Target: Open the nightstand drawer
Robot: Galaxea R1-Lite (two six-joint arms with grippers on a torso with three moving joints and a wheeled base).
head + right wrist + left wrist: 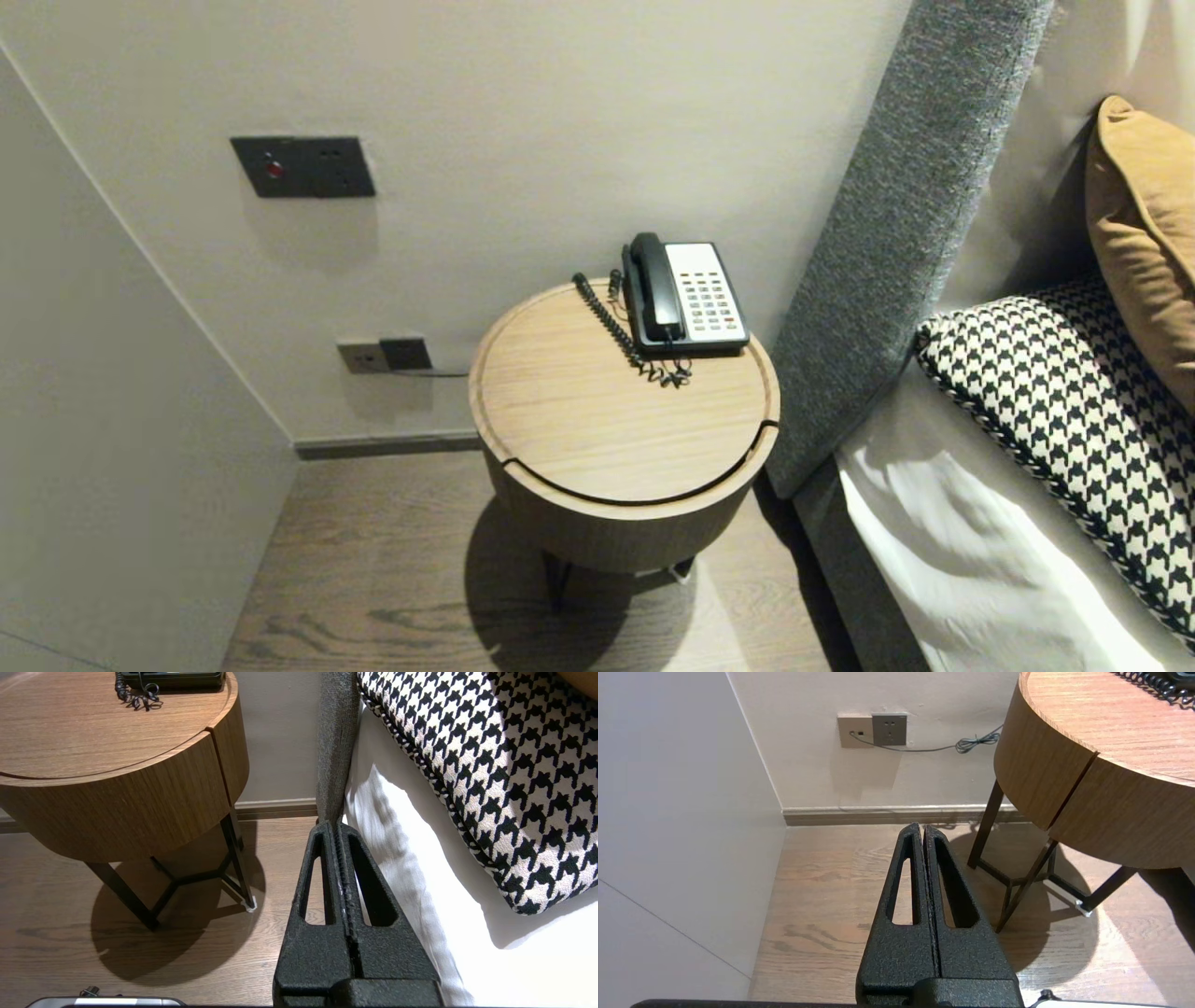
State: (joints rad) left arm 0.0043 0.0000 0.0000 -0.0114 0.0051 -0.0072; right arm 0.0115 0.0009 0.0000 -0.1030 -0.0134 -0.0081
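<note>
A black desk telephone (684, 297) with a white keypad and its handset on the cradle sits at the back right of a round wooden bedside table (569, 411); its coiled cord (616, 327) lies beside it. Neither arm shows in the head view. My left gripper (922, 828) is shut and empty, low over the wooden floor (831, 896) to the left of the table (1087, 807). My right gripper (337, 825) is shut and empty too, between the table (117, 798) and the bed's white sheet (420, 882).
A grey upholstered headboard (887, 243) and a bed with a houndstooth pillow (1074, 411) and a tan cushion (1144, 233) stand on the right. A wall (112, 448) closes in the left side. A switch panel (303, 166) and a wall socket (385, 355) with a cable are behind.
</note>
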